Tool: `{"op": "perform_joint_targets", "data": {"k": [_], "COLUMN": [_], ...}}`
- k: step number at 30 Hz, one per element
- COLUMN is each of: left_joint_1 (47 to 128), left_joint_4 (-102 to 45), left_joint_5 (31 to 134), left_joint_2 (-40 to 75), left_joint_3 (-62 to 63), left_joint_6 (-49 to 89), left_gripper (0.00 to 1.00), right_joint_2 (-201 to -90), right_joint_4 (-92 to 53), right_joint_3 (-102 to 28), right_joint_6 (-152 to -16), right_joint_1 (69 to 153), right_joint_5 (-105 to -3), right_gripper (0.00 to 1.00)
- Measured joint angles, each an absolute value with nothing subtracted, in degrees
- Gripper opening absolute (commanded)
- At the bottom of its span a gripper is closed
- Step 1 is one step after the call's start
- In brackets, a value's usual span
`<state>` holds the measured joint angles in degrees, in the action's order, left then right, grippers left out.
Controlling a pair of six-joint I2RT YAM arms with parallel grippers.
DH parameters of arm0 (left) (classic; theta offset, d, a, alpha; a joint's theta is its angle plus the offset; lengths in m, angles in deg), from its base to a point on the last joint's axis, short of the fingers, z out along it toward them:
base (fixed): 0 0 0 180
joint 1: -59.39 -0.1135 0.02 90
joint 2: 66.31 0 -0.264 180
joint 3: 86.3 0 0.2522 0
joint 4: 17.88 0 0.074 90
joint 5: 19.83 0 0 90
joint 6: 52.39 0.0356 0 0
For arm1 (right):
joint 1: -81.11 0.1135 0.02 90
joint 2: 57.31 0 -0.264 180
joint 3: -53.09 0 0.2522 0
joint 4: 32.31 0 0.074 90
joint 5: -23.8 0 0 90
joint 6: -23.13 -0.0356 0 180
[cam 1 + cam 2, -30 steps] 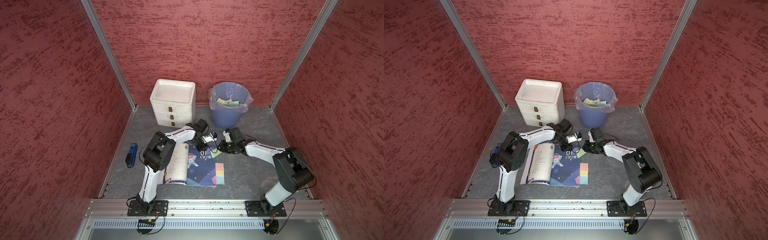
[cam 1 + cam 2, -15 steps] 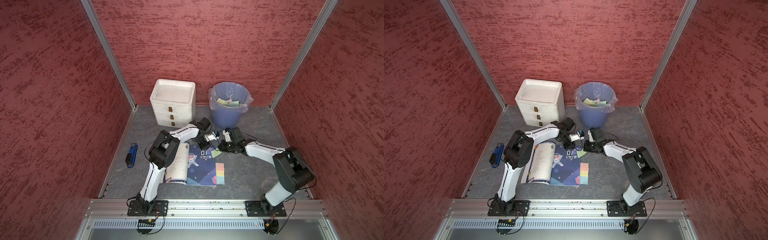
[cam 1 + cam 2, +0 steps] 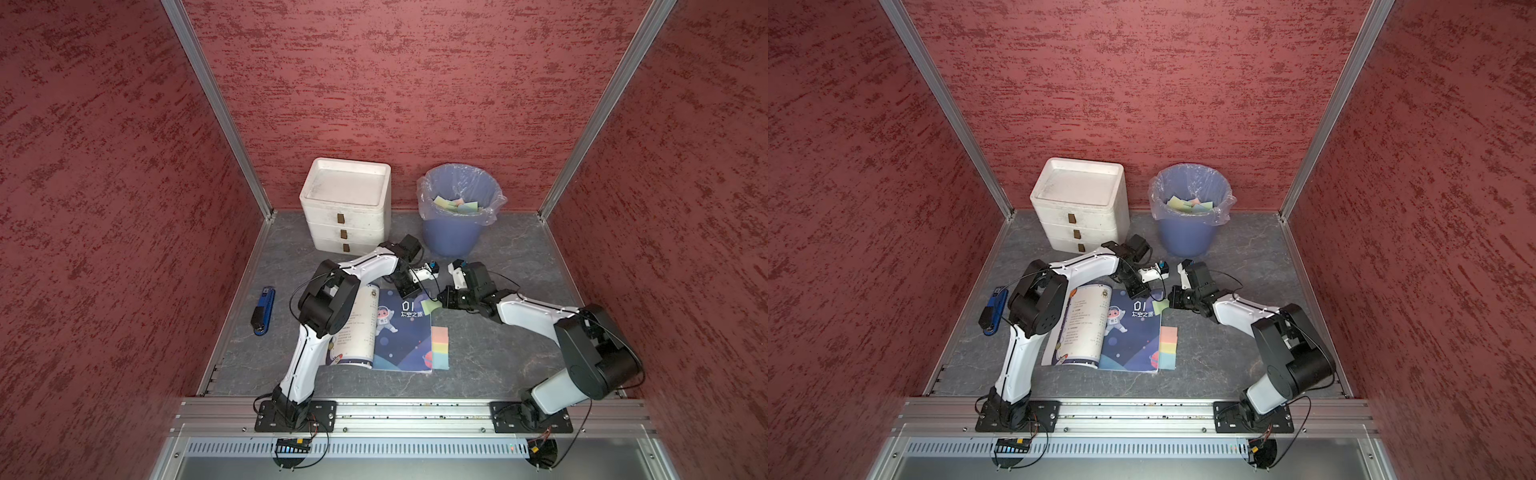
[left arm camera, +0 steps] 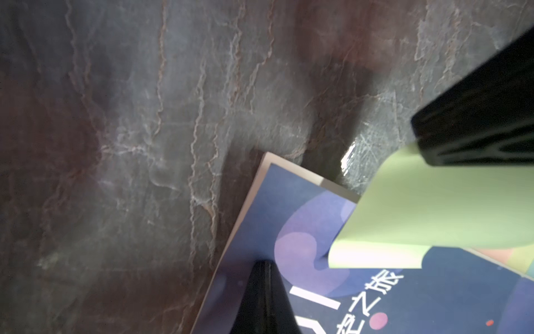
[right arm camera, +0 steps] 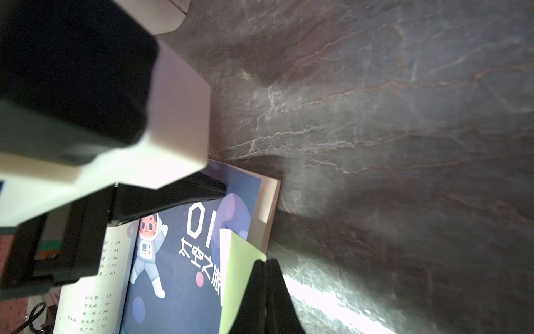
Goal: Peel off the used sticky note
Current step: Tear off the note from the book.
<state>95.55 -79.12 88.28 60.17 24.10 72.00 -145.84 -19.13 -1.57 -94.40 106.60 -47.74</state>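
- The green note [image 3: 430, 306] sits at the far right corner of the book [image 3: 401, 336], which lies open on the bench [image 3: 498, 332].
- The left wrist view shows one edge of the note [image 4: 419, 208] stuck to the blue cover [image 4: 433, 303]. The rest curls up and off the book's edge.
- The right tool [image 3: 441, 301] is clamped on the note's raised free edge. In the right wrist view its tips [image 5: 267, 289] are together, with the green sheet [image 5: 239, 274] pinched between them.
- The left tool [image 3: 409, 293] has its tips together and holds nothing. In its wrist view the tips [image 4: 264, 289] rest on the cover near the book's corner, just beside the note's stuck edge.
- Both top views show the two tools close to each other over the same corner, with the left tool [image 3: 1138, 293] on the cover and the right tool [image 3: 1171, 301] beside the book's edge.
- A pad [image 3: 439, 347] of coloured sheets lies against the book's right edge, nearer the robot.
- The bin [image 3: 451, 237] stands at the back with coloured papers [image 3: 455, 204] inside, and the white drawers [image 3: 347, 216] stand beside it.
- A blue stapler [image 3: 263, 309] lies well apart on the left.
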Motion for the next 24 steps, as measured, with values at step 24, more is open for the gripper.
{"op": "perform_joint_targets", "data": {"k": [24], "left_joint_1": [95.3], "left_joint_4": [-79.2], "left_joint_5": [88.3], "left_joint_2": [60.2], "left_joint_3": [24.1], "left_joint_6": [72.0], "left_gripper": [0.00], "right_joint_2": [-130.0], "right_joint_4": [-20.7], "right_joint_3": [8.1], "right_joint_6": [-93.9], "right_joint_1": [111.7], "right_joint_5": [-47.9], "right_gripper": [0.00]}}
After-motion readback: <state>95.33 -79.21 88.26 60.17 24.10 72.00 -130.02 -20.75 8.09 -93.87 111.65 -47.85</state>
